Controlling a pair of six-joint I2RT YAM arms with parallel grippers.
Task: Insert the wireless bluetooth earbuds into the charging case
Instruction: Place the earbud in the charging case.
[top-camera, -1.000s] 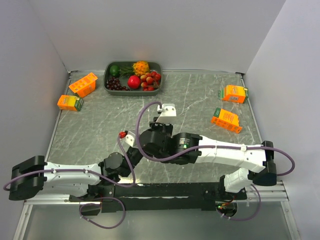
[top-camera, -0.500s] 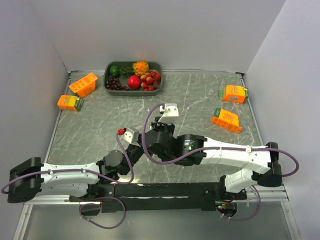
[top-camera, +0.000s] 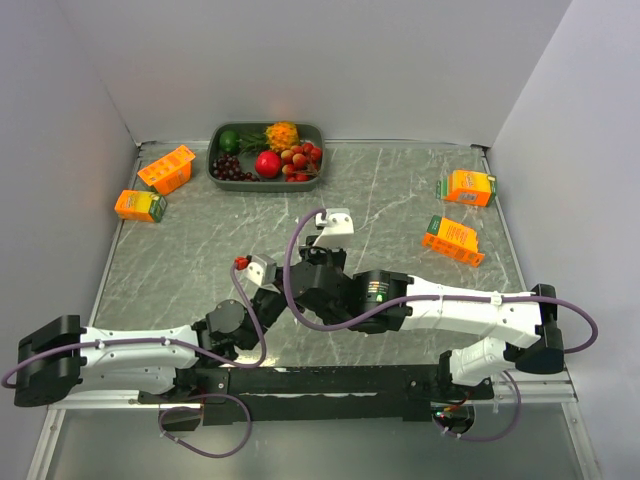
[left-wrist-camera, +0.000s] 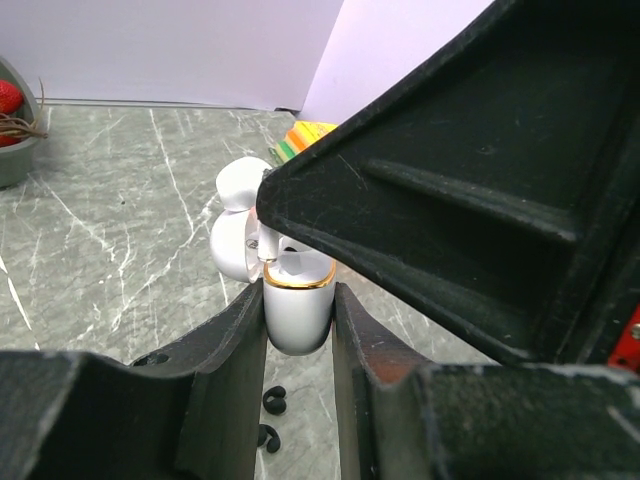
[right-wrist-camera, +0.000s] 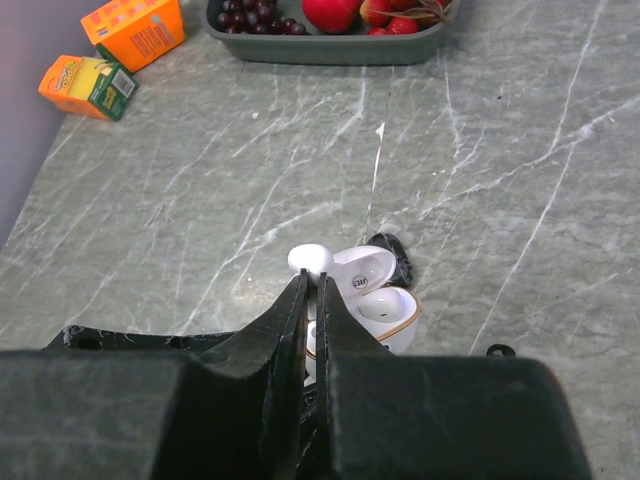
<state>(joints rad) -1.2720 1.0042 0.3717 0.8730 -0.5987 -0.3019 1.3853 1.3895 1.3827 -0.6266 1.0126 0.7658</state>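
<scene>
The charging case (left-wrist-camera: 298, 322) stands upright with its gold-rimmed mouth facing up, clamped at its sides between the fingers of the left gripper (left-wrist-camera: 298, 300), which is closed firmly on it. Its lid (left-wrist-camera: 236, 250) is swung open on the far left side of the case, so the opening is clear from above.

The right gripper (left-wrist-camera: 266, 208) reaches in from the upper right and ends directly over that mouth. Its fingers are pressed almost together, only a thin slit showing in its own wrist view, and they look pinched on a white earbud (left-wrist-camera: 270, 243) hanging just above the rim, near the case's left edge. How the bud's long axis is turned I cannot tell, since most of it is hidden by the fingers.

So the move ahead is a short, straight descent into the case — the bud probably needs to shift slightly towards the middle of the opening to meet its socket, while the left arm keeps the case steady.

Two small black pieces (left-wrist-camera: 270, 400) lie on the table (right-wrist-camera: 500, 150) just on the near side of the case — untouched
</scene>
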